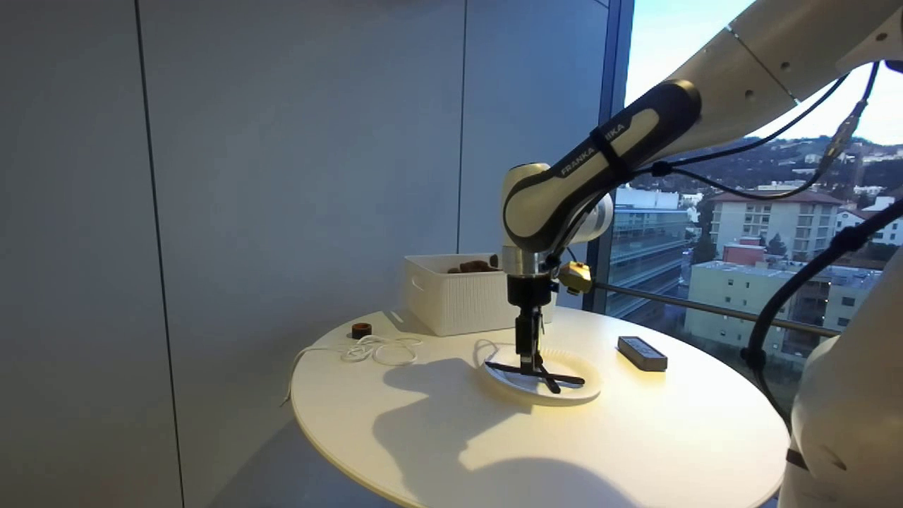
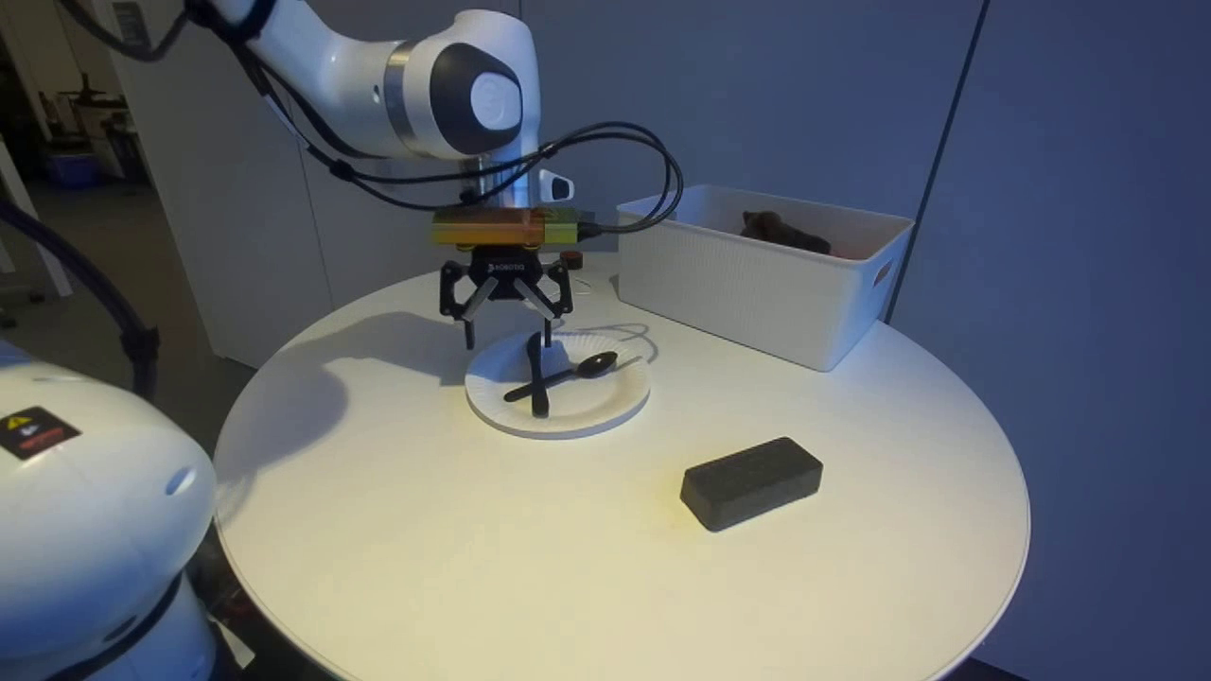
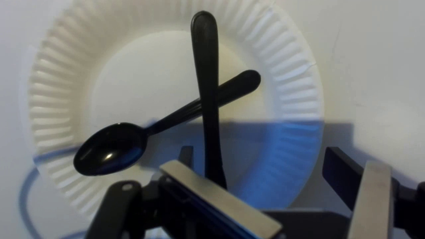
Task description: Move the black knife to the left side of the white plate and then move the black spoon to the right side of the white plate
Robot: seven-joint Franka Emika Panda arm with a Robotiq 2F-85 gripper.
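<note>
The white plate [image 2: 482,402] lies on the round table and also shows in the wrist view [image 3: 53,99]. The black knife [image 2: 537,383] lies on the plate, crossed over the handle of the black spoon [image 2: 596,364]. In the wrist view the knife [image 3: 206,59] runs up and down, and the spoon [image 3: 111,149] slants with its bowl at the left. My gripper [image 3: 260,157] is open above the plate. The knife's lower part lies between the fingers, close to the left finger, and its end is hidden behind that finger. In both exterior views the gripper [image 1: 528,365] [image 2: 508,339] points down, holding nothing.
A white box [image 2: 738,284] with brown items stands on the table behind the plate. A black rectangular block [image 2: 752,482] lies apart from the plate. A white cable [image 1: 381,349] and a small dark roll [image 1: 361,330] lie near the table edge.
</note>
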